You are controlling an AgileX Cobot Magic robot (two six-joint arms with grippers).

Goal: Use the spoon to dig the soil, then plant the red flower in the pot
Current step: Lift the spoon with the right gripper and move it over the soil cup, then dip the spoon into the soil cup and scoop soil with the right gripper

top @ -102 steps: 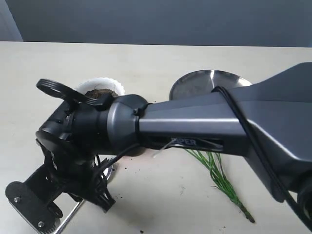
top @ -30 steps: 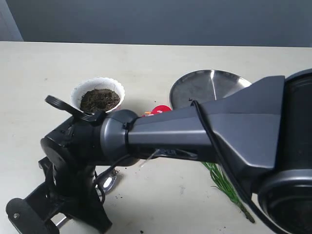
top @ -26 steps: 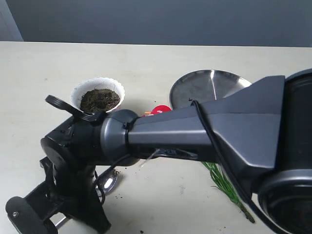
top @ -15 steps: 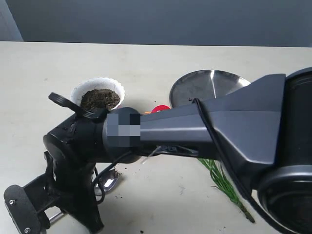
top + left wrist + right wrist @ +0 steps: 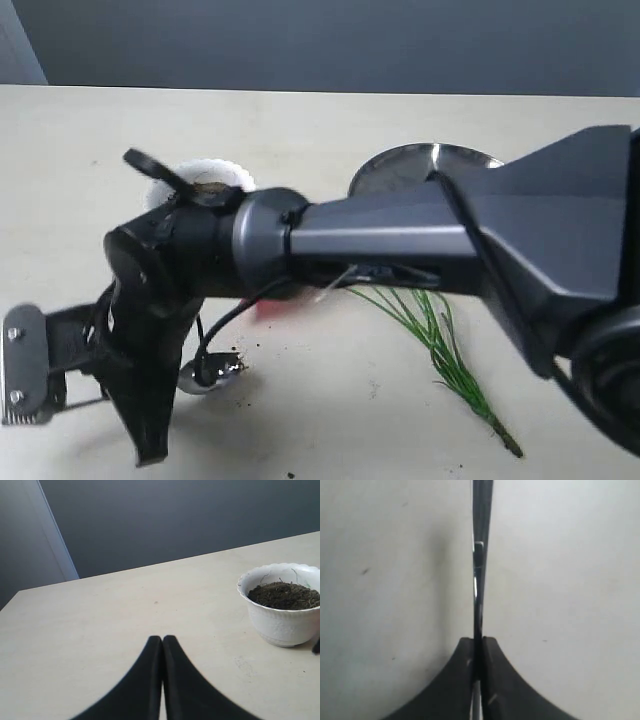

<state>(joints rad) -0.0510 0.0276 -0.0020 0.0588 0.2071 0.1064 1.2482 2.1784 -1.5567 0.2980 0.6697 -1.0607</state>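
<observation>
Digging tool in hand: the right gripper (image 5: 477,642) is clamped on the spoon (image 5: 205,372), whose handle runs straight out past its fingertips, with the bowl close to the table. The pot (image 5: 205,172) of soil (image 5: 284,594) stands beyond that bowl, partly hidden by the arm. The left gripper (image 5: 162,640), fingers together and empty, is held level, well away from the pot.

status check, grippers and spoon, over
Left gripper shut, empty, short of the pot. Right gripper shut on the spoon handle. Soil in pot; red flower on the table, partly hidden under right arm.
</observation>
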